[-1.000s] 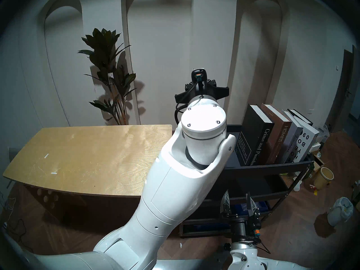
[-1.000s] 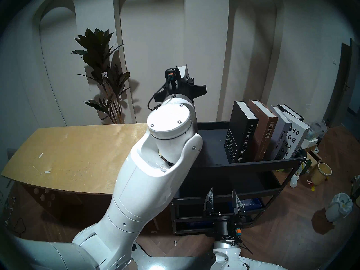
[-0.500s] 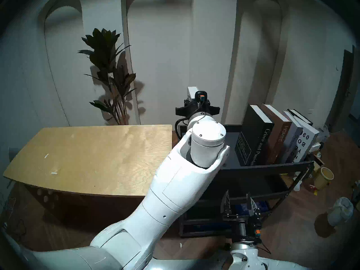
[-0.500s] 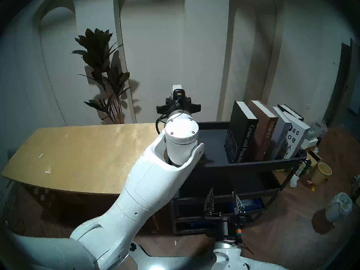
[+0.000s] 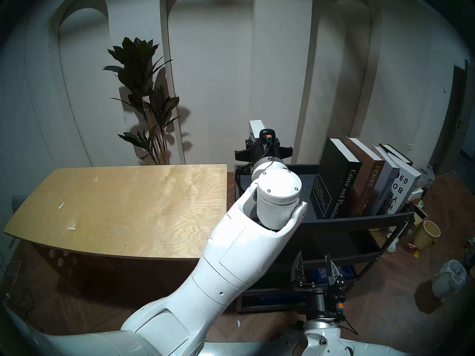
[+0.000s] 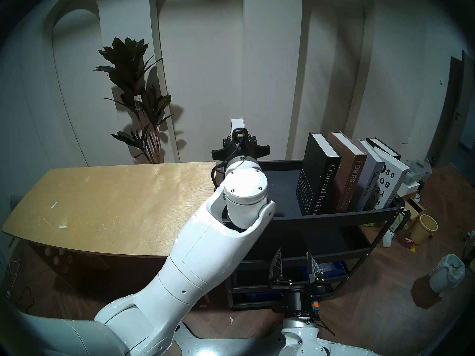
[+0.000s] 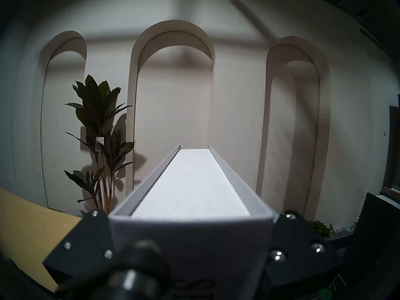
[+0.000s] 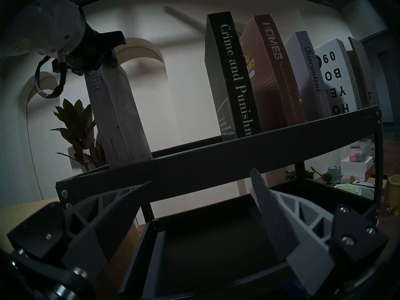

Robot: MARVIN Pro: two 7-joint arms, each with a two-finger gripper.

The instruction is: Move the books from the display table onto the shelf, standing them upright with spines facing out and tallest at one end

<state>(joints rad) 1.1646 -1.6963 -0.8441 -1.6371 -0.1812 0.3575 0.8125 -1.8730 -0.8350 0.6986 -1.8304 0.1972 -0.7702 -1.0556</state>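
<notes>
The left hand point(image 8: 95, 61) grips the grey book point(image 8: 116, 117) over the shelf point(image 8: 216, 161); next, set it upright beside the row.

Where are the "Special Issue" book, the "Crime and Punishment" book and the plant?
"Special Issue" book point(image 8: 116, 111), right wrist view, grey cover.
"Crime and Punishment" book point(image 5: 343, 193), head left view, black spine.
Plant point(image 5: 138, 62), head left view, upper leaves.

matt black metal shelf point(image 5: 359, 217), scratched pale plywood table point(image 5: 115, 206), glossy white arm shell point(image 5: 231, 257).
</notes>
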